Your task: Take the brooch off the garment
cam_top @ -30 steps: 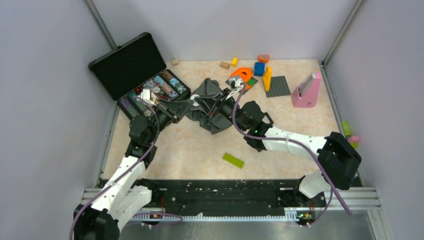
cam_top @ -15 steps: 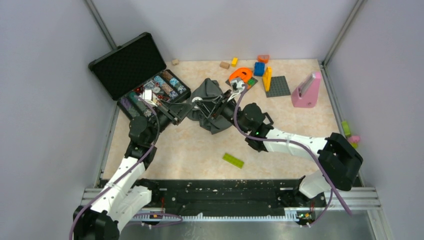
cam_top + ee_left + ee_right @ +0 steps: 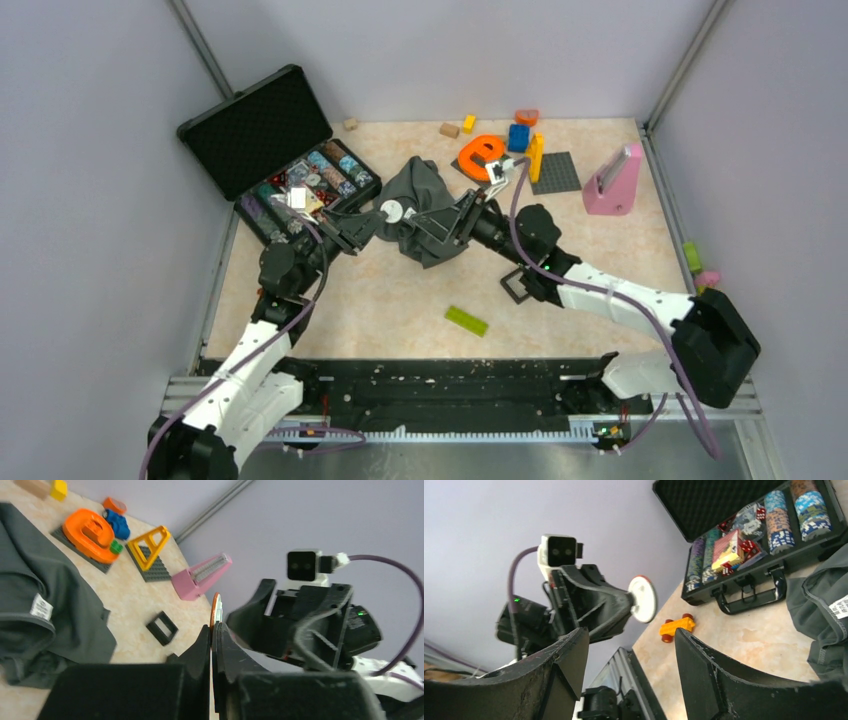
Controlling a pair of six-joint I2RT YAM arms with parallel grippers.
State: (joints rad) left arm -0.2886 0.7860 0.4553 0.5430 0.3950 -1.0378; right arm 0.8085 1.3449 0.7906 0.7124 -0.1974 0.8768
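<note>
My left gripper (image 3: 212, 631) pinches the brooch (image 3: 215, 611) by its thin edge (right gripper (image 3: 629, 637) gapes, empty); a jolt could drop it onto the garment (image 3: 417, 186).

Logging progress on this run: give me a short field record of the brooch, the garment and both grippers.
brooch: round disc, white face, orange rim
left gripper: shut on the brooch, gripped edge-on
right gripper: open, empty, facing the brooch
garment: dark grey T-shirt, crumpled on the table, in neither gripper
brooch vs garment: apart, no cloth on it
</note>
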